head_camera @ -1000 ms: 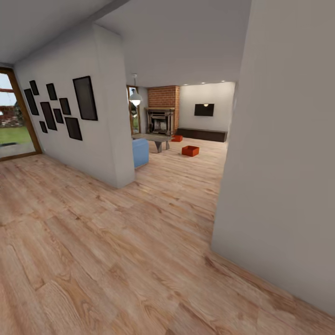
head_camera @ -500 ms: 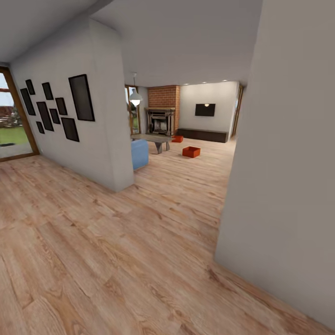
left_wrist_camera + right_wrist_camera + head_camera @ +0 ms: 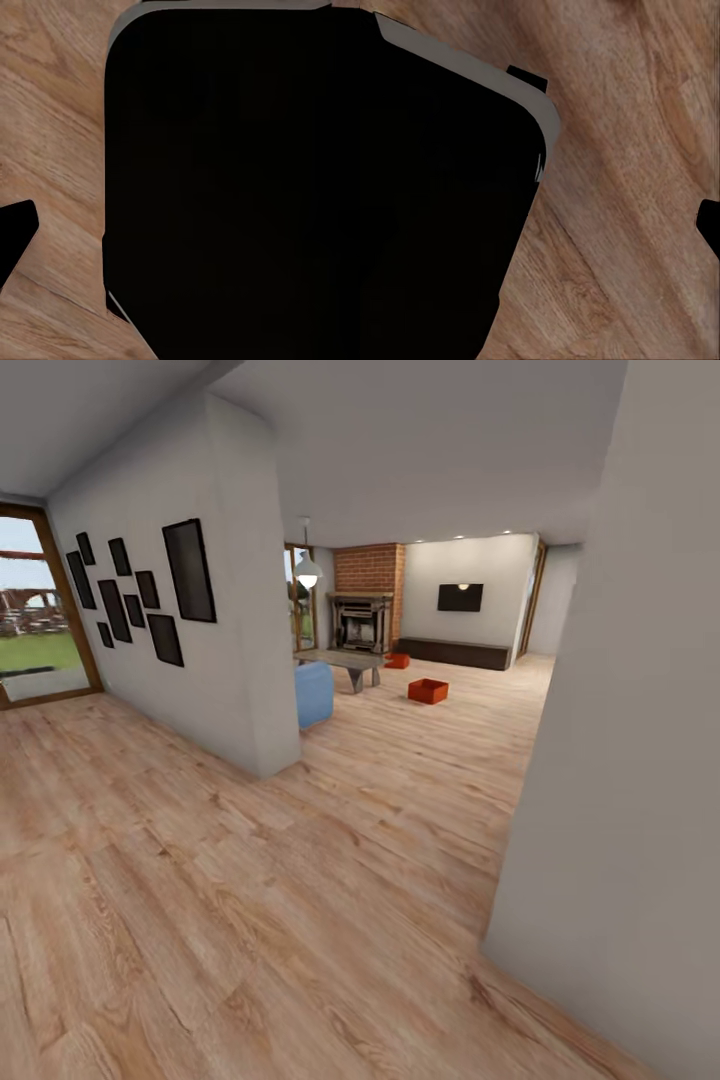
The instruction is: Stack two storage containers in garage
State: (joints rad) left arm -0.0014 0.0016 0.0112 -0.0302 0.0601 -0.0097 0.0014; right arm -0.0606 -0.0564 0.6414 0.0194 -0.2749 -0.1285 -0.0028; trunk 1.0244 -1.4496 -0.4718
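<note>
Beyond a hallway of wood-plank floor [image 3: 300, 880], two storage containers [image 3: 428, 691] [image 3: 397, 660] sit before the brick fireplace [image 3: 366, 610], long axes indiscernible; finger state cannot be told.

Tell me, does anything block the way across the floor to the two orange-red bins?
Nothing visible does. Open wood-plank floor runs between the picture wall and the grey wall to the nearer bin. The farther bin sits beside the low table.
</note>
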